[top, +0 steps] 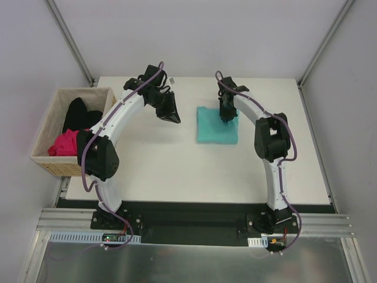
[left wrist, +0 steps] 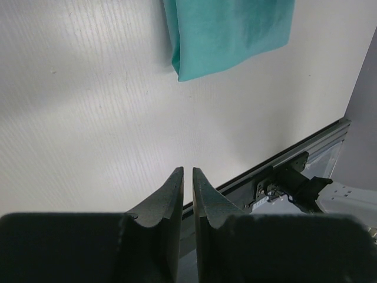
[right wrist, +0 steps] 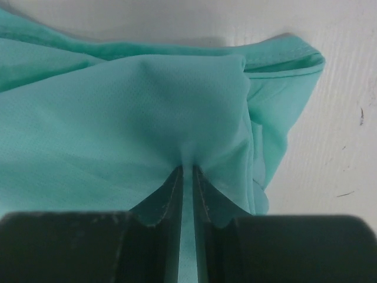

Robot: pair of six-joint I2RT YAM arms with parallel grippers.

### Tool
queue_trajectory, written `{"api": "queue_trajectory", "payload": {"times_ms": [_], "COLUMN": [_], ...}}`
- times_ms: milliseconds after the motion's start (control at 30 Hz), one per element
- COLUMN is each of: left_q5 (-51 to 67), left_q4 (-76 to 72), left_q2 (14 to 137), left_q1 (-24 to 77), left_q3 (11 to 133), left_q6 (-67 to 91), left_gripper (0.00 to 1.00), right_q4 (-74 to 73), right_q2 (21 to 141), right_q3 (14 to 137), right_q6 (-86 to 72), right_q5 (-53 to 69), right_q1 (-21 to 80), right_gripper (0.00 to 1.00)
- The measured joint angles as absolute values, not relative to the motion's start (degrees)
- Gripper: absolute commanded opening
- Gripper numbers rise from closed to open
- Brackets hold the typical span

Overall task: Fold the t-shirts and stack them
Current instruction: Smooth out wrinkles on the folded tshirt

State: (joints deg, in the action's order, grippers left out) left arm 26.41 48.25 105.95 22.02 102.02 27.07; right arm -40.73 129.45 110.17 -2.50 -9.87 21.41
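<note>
On the teal t-shirt (top: 217,125), toward its far edge, right hand (top: 225,118) is down on the cloth, pointing near-vertical. Up close that hand is narrow: a thin strip of teal fabric runs between the two tips and creases fan out from them, so it's pinching the top layer of the shirt. Shirt itself is folded to a rough rectangle and lies flat on the white tabletop (top: 177,171). Just right of the pinch a folded edge with a stitched hem shows, layers stacked there, and bare tabletop past it. Left of the shirt, close by but not touching it, left hand (top: 172,118) hangs above the tabletop, tilted, tips angled down toward the shirt's side. Narrow too: only a thin slit between its tips, nothing in the slit, bare tabletop under it. From its wrist camera one corner of the shirt sits ahead of the tips with a clear gap of tabletop between. Well off to the shirt's left, beyond the left arm, wicker basket (top: 56,167) sits at the tabletop's left edge; can't tell whether it rests on the tabletop or just beside it. Inside it: black t-shirt (top: 79,114) and pink t-shirt (top: 63,143), both crumpled, unfolded, touching each other, the pink one a bit further from the teal shirt than the black one.
</note>
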Motion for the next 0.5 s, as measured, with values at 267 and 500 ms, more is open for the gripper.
{"api": "queue_trajectory", "payload": {"times_ms": [267,500], "left_q5": [25.28,24.95], "left_q4": [48.23,48.25], "left_q2": [103.2,102.67], "left_q1": [22.02,22.02], "left_q3": [100.33,100.33], "left_q6": [27.51,27.51], "left_gripper": [0.11,0.11], "right_q4": [-40.64,-38.81], "right_q2": [130.19,127.02], "right_q3": [111.33,102.89], "right_q6": [-3.14,-5.1], "right_q5": [-7.9,-7.05], "right_q1": [20.91,21.1], "right_gripper": [0.0,0.0]}}
